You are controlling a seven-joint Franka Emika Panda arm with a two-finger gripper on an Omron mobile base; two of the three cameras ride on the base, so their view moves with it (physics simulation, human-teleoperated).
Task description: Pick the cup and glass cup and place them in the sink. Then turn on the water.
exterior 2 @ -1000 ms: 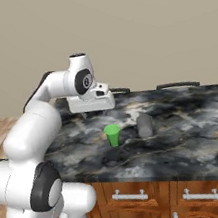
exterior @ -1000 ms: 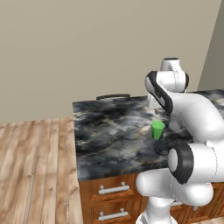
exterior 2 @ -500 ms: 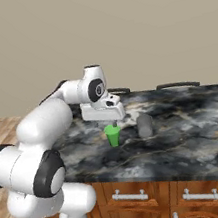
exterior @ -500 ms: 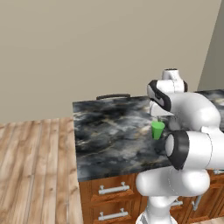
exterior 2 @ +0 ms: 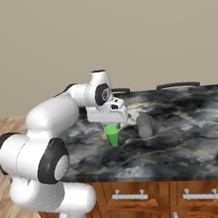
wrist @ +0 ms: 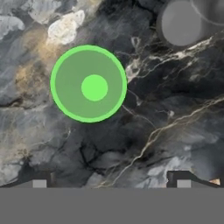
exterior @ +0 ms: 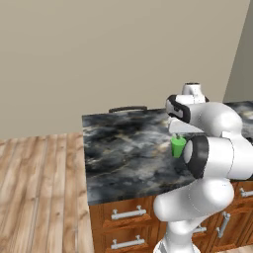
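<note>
The green cup (exterior 2: 113, 135) stands upright on the dark marble counter (exterior 2: 186, 133), and I look straight down into it in the hand view (wrist: 89, 84). The grey glass cup (exterior 2: 145, 125) stands just to its right, at the top right of the hand view (wrist: 183, 22). My gripper (exterior 2: 115, 123) hangs above and just short of the green cup, pointing down, open and holding nothing. In the hand view the gripper (wrist: 111, 181) has its fingertips (wrist: 40, 183) spread wide, and the cup lies a little ahead of them. From the left base view the cup (exterior: 178, 147) peeks out beside my arm. The sink and the water are out of view.
The counter's left end (exterior: 86, 163) drops off to a wooden floor (exterior: 39, 188). Wooden drawers with metal handles (exterior 2: 129, 196) run under the counter. Dark curved bars (exterior 2: 178, 85) lie along the counter's back edge by the wall.
My arm has swung forward and down, bringing the hand from higher up and left of the green cup to just short of it. Both cups stayed put, and the jaws stayed open.
</note>
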